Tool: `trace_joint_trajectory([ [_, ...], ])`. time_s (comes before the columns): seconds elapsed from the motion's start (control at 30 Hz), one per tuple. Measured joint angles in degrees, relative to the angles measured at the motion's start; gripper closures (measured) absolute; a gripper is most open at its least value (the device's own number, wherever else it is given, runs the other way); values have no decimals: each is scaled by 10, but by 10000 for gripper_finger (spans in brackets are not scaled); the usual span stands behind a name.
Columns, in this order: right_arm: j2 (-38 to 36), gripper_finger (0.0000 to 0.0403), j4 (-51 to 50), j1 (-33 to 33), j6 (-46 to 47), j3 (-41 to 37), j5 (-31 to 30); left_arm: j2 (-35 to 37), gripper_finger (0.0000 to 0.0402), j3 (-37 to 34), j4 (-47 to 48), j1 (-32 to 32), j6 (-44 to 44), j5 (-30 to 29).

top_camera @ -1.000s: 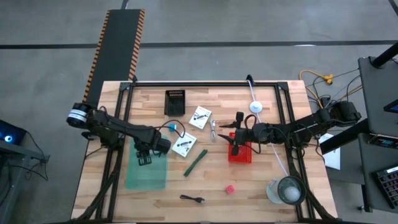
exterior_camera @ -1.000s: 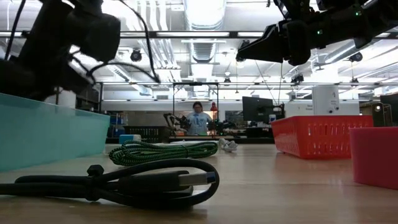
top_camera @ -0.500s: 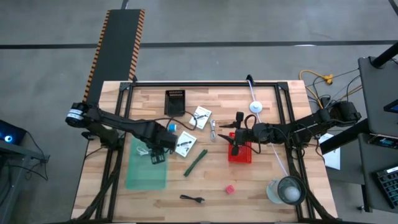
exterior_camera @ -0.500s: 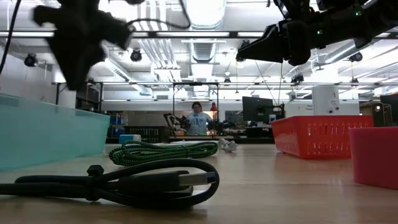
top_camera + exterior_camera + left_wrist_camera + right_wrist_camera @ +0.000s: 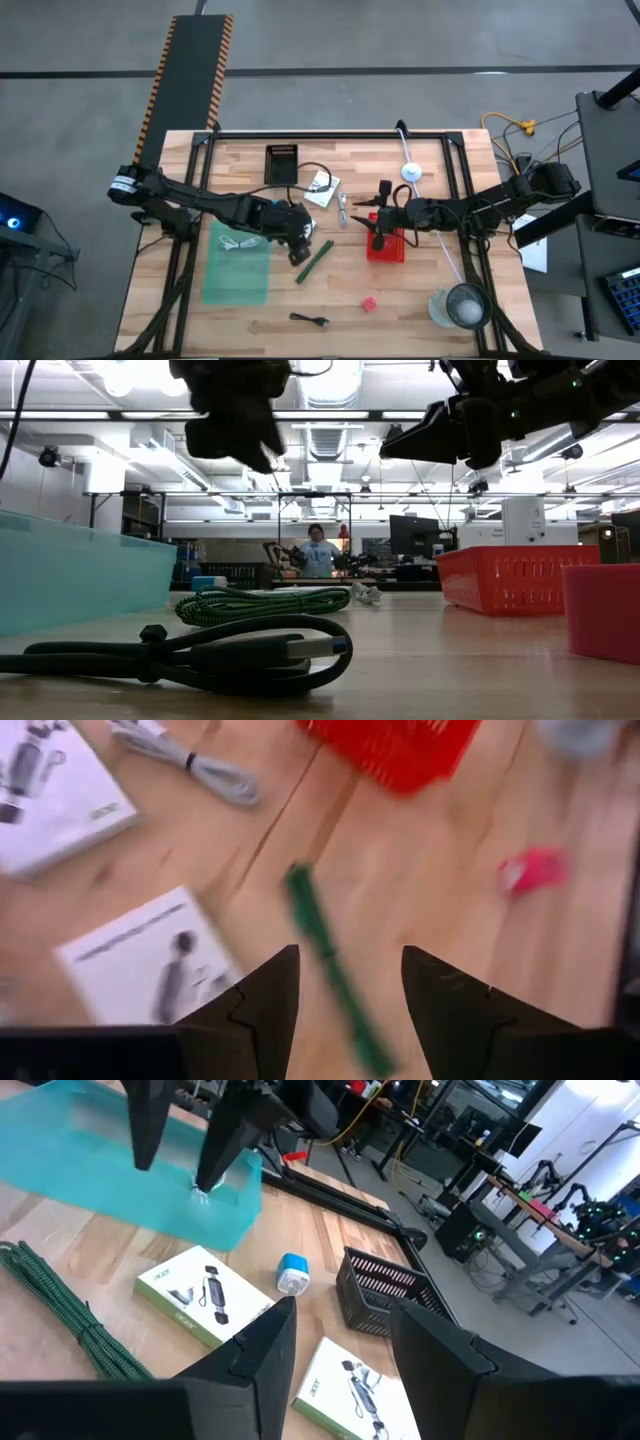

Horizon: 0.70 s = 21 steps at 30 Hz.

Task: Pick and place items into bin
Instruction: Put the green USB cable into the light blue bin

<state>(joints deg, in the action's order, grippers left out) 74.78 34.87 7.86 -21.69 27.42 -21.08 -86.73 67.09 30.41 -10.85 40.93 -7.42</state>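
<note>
Left gripper (image 5: 300, 252) moved off teal bin (image 5: 236, 282) | open over green stick (image 5: 314, 261)

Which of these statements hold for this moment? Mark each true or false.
1. The left end effector is open, above the green cord. True.
2. The red cube lies inside the red basket. False: it sits on the bare table, apart from the basket.
3. The right end effector hangs over the red basket. True.
4. The black cable lies in the teal bin. False: it lies on the table beside the bin.
5. The left end effector grips a white packet. False: it holds nothing.
</note>
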Motion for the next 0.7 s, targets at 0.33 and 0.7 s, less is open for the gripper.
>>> trace_joint_trajectory([
  [0.33,0,254,-3,0,0,0,0,-71,242,1,-128,-17,83,43],
  [0.7,0,259,-4,0,0,0,0,-151,242,2,-111,-42,186,117],
])
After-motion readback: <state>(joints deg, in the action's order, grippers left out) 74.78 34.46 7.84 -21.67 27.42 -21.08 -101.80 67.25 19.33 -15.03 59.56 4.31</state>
